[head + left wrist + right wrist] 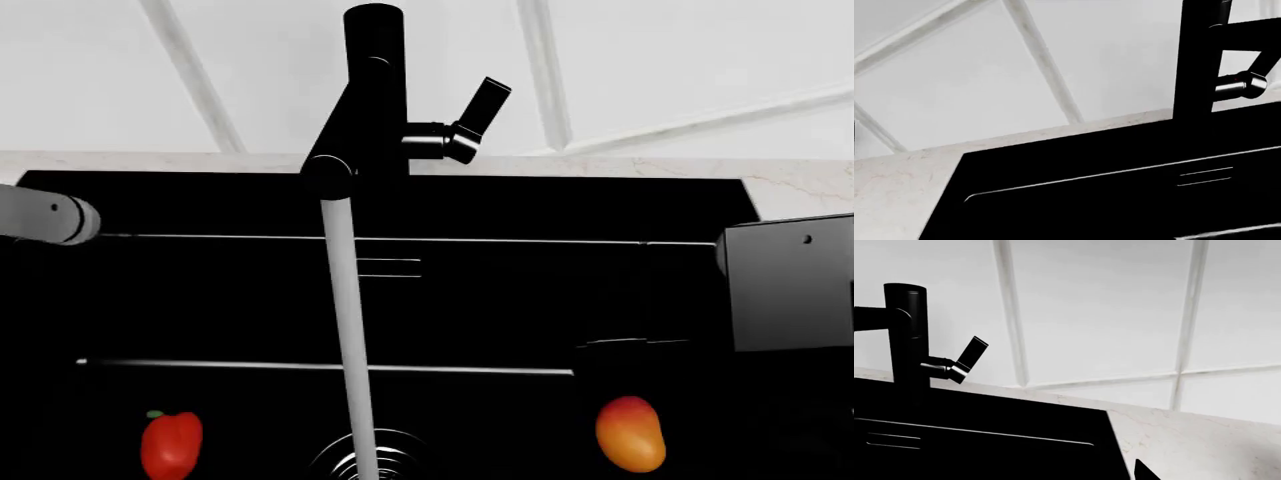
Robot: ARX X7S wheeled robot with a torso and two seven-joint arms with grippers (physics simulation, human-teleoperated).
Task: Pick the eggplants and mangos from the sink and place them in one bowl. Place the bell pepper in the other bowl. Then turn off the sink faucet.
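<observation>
I see glossy black sink (pixel 534 300), deep rectangular basin, thin ledge lines across back wall, round ribbed drain at bottom. Black angular sink faucet (pixel 374 90) upright behind basin, side lever tilted up and away; pale water stream falls from spout onto drain. Red bell pepper (pixel 171 445), green stem up, on basin floor left of drain. Orange-yellow mango (pixel 630 433), redder toward top, right of drain, well apart from pepper.

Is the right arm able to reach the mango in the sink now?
Probably yes. The mango lies in the open on the sink floor, on the right arm's side, just below it. Nothing covers it; the water stream falls well to its left.
</observation>
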